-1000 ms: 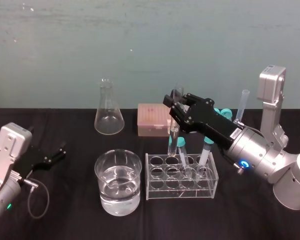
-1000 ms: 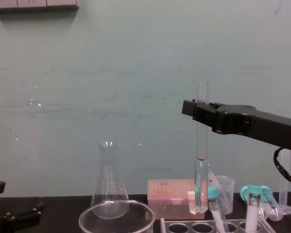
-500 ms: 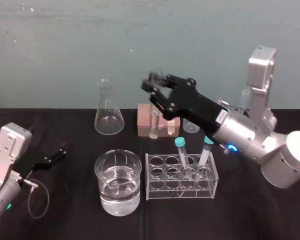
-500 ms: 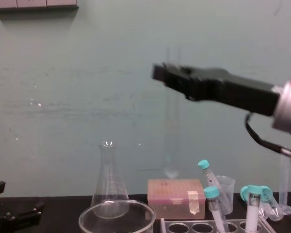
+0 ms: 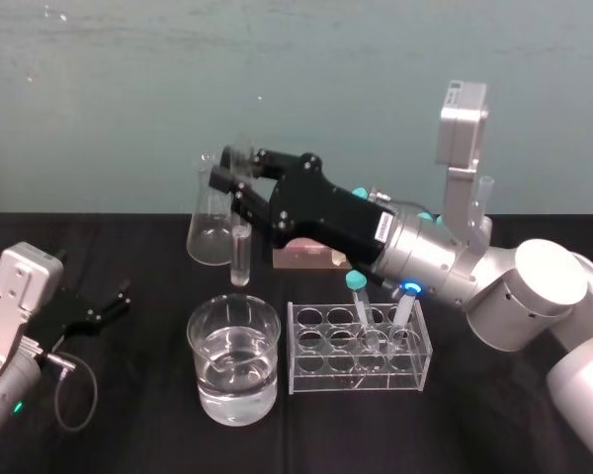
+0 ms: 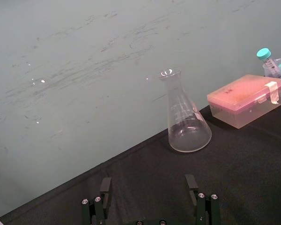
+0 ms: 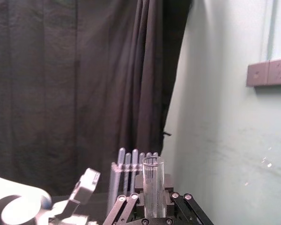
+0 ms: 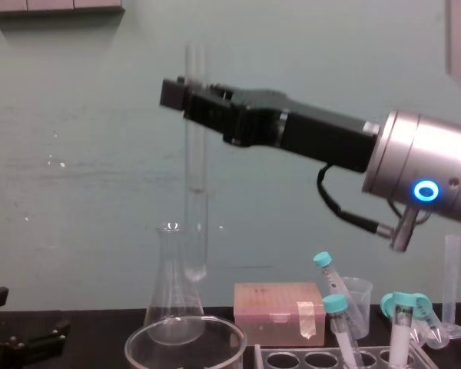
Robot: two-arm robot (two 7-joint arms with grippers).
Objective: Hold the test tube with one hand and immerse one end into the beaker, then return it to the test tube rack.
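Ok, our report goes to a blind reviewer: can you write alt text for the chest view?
The right claw grips a long clear test tube upright near its top, its round bottom hanging above the wide glass beaker, not yet in it. A test tube rack with teal-capped tubes stands lower right; the left claw rests open at lower left.

Wall (image 5: 395, 69): pale green paint, scuffed with faint horizontal streaks and a few bright specks.
Ledge (image 8: 54, 6): grey strip set high on the wall, divided into short panels.
Table (image 5: 128, 434): covered in black cloth, its far edge against the wall.
Curtain (image 7: 75, 84): dark, pleated, hanging where the wall ends.
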